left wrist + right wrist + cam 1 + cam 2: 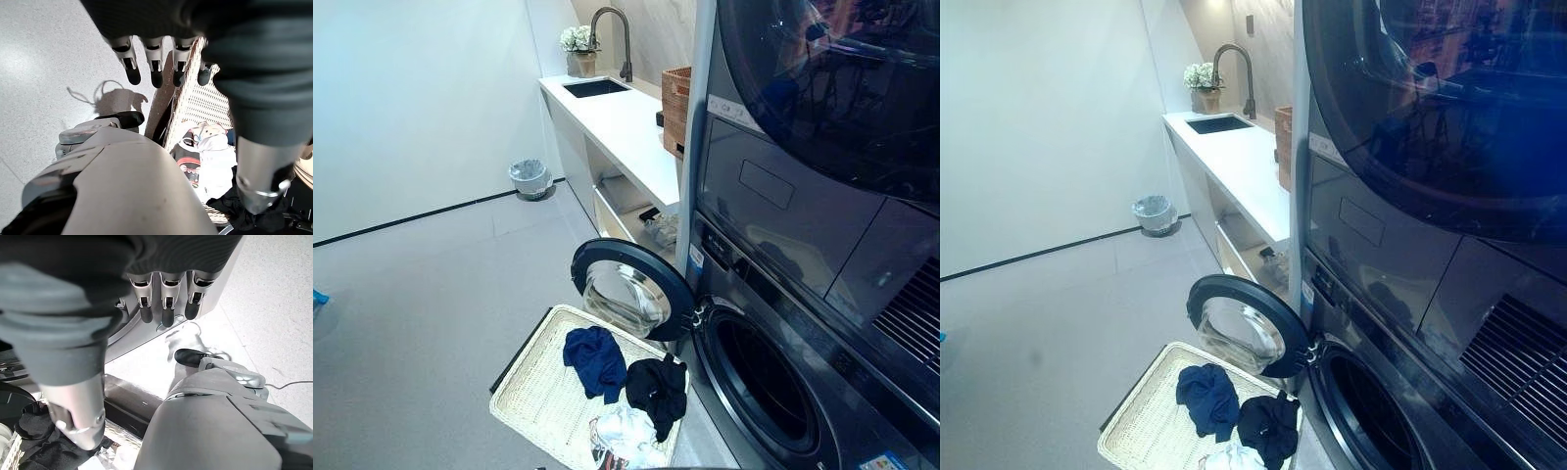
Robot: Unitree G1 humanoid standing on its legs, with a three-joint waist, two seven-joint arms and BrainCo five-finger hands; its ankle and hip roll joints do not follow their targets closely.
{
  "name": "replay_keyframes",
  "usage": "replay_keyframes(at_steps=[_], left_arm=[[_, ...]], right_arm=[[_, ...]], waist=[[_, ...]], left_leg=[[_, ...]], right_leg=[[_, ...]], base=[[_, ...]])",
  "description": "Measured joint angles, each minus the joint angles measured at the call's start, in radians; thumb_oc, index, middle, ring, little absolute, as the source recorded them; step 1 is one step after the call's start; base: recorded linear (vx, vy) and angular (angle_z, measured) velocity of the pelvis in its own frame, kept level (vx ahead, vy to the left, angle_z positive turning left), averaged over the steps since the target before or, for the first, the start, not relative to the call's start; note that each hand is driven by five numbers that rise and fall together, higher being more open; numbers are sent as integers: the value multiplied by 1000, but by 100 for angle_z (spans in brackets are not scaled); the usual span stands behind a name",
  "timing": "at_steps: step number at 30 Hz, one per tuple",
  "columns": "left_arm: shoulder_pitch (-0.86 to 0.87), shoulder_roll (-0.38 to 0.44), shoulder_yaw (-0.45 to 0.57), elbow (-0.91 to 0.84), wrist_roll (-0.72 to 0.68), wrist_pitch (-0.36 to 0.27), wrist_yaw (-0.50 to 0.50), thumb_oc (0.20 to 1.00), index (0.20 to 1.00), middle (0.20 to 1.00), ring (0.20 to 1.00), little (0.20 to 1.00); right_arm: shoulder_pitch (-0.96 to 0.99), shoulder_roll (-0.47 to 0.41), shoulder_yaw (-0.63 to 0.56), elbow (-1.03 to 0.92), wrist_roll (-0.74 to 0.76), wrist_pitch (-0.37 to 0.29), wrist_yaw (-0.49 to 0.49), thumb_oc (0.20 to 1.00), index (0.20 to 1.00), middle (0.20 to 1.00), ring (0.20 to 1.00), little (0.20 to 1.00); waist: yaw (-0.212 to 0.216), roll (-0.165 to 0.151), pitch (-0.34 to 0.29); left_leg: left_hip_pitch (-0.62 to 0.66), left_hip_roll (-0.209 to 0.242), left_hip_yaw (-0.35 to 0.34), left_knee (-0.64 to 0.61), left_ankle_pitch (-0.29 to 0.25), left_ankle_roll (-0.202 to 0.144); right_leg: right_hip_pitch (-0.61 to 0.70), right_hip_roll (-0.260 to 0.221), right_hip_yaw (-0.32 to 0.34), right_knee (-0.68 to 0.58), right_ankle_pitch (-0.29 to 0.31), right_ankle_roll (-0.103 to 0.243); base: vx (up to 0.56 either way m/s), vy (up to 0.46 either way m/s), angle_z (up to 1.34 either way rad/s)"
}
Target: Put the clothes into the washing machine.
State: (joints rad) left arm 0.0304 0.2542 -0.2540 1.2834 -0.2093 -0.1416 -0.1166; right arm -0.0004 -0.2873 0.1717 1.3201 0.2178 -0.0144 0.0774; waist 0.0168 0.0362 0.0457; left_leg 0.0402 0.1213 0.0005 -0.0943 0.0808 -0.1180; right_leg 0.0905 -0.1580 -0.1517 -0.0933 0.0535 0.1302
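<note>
Pale grey floor [421, 323] stretches across the left, running back to a small waste bin [530, 177] by the wall, and gives us wide open room on that side. Further right, a white tabletop [626, 127] with a sink [595, 87] and tap lines the wall. Below it, on the floor in front of us, sits a shallow woven basket [536, 392] holding the clothes: a navy garment [595, 358], a black garment [656, 390] just beside it, and a white printed piece [625, 433] at the near edge. Right of the basket, the washing machine [783, 392] stands with its round door [628, 289] swung open over the basket's far rim, and the drum mouth looks dark.

Our left hand [155, 63] hangs over the basket's edge, fingers straight and relaxed, holding nothing. Our right hand [166, 301] hangs beside the machine's front, fingers likewise loose and empty.

We judge that no garment has been picked up yet. The next move calls for reaching down into the basket, then carrying a piece right, clear of the door's edge.
</note>
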Motion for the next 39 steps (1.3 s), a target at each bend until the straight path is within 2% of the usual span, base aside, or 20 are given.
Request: replay_keyframes(at_steps=[15, 18, 21, 23, 24, 25, 28, 30, 32, 33, 34, 36, 38, 39], left_arm=[[-1, 0, 0, 0, -1, -1, 0, 1000, 1000, 1000, 1000, 1000], [-13, 1, -1, -41, -123, -48, -1, 1000, 1000, 1000, 1000, 1000], [-71, 2, 1, -160, -202, -89, 16, 1000, 1000, 1000, 1000, 1000], [-141, 2, 0, -262, -230, -130, 72, 1000, 1000, 1000, 1000, 1000], [-141, 2, 0, -262, -230, -130, 72, 1000, 1000, 1000, 1000, 1000], [-207, 5, 1, -299, -236, -164, 121, 1000, 1000, 1000, 1000, 1000], [-320, 51, -26, -369, -121, -204, 278, 1000, 1000, 1000, 1000, 1000], [-467, 135, -71, -403, 38, -215, 426, 1000, 1000, 1000, 1000, 1000], [-578, 196, -123, -403, 183, -216, 531, 1000, 1000, 1000, 1000, 1000], [-602, 210, -129, -402, 217, -215, 549, 1000, 1000, 1000, 1000, 1000], [-690, 257, -197, -389, 329, -203, 621, 1000, 1000, 1000, 1000, 1000], [-785, 299, -257, -378, 422, -191, 671, 1000, 1000, 1000, 1000, 1000], [-848, 310, -296, -354, 495, -172, 714, 1000, 1000, 1000, 1000, 1000], [-895, 322, -356, -314, 553, -152, 746, 1000, 1000, 1000, 1000, 1000]], right_arm=[[-13, 0, 1, 1, 0, 0, 0, 1000, 1000, 1000, 1000, 1000], [-28, -21, 1, -4, 4, -1, 2, 1000, 1000, 1000, 1000, 1000], [-94, -46, 2, -8, 24, -7, 0, 1000, 1000, 1000, 1000, 1000], [-151, -53, 6, -14, 51, -12, -2, 1000, 1000, 1000, 1000, 1000], [-151, -53, 6, -14, 51, -12, -2, 1000, 1000, 1000, 1000, 1000], [-194, -50, 10, -17, 61, -14, -3, 1000, 1000, 1000, 1000, 1000], [-271, -49, 55, -22, 92, -21, -22, 1000, 1000, 1000, 1000, 1000], [-360, -54, 81, -32, 125, -25, -36, 1000, 1000, 1000, 1000, 1000], [-419, -66, 116, -40, 153, -30, -42, 1000, 1000, 1000, 1000, 1000], [-436, -67, 116, -41, 159, -31, -43, 1000, 1000, 1000, 1000, 1000], [-487, -83, 128, -48, 180, -39, -41, 1000, 1000, 1000, 1000, 1000], [-537, -108, 140, -60, 196, -54, -41, 1000, 1000, 1000, 1000, 1000], [-558, -119, 150, -63, 208, -66, -40, 1000, 1000, 1000, 1000, 1000], [-569, -121, 158, -67, 217, -72, -37, 1000, 1000, 1000, 1000, 1000]], waist=[[0, 2, 15], [1, 14, 34], [1, 37, 95], [1, 56, 160], [1, 56, 160], [2, 62, 199], [1, 62, 249], [0, 63, 313], [2, 64, 362], [1, 63, 378], [-1, 63, 420], [-4, 62, 474], [-5, 53, 490], [-5, 45, 494]], left_leg=[[-1, 1, 0, 0, -2, -3], [-41, 0, -1, 1, 2, 1], [-105, -1, -4, 6, 30, 4], [-150, -4, -7, 6, 50, 3], [-150, -4, -7, 6, 50, 3], [-169, -6, -8, 6, 58, 3], [-223, -11, -16, 7, 75, 2], [-268, -12, -15, 8, 94, -2], [-301, -13, -10, 22, 101, 0], [-306, -13, -7, 22, 102, 1], [-343, -18, -1, 47, 103, 1], [-378, -21, 0, 66, 103, 3], [-419, -21, 3, 78, 104, 3], [-451, -20, 3, 89, 103, 3]], right_leg=[[-6, 0, 0, -1, -1, -2], [-43, 0, 1, -4, 2, 2], [-108, 1, 2, -3, 26, 0], [-148, 3, 2, 1, 54, 1], [-148, 3, 2, 1, 54, 1], [-167, 3, 2, 1, 62, 2], [-220, 5, 5, 2, 76, -1], [-270, 6, 11, 3, 95, -1], [-316, 5, 22, 32, 95, -2], [-324, 4, 25, 37, 95, -2], [-374, -3, 34, 75, 89, 0], [-425, -7, 43, 121, 79, 0], [-481, -8, 55, 155, 72, -1], [-528, -9, 60, 196, 56, -3]], base=[[12, 2, 0], [-63, 16, 0], [-140, 11, 2], [-105, 0, 3], [-126, 10, 0], [-132, 21, -2], [-123, 26, -2], [-135, 36, -4], [-130, 49, -10], [-112, 59, -15], [-123, 57, -12], [-91, 35, -10], [-72, 11, -9], [-50, -1, -4]])
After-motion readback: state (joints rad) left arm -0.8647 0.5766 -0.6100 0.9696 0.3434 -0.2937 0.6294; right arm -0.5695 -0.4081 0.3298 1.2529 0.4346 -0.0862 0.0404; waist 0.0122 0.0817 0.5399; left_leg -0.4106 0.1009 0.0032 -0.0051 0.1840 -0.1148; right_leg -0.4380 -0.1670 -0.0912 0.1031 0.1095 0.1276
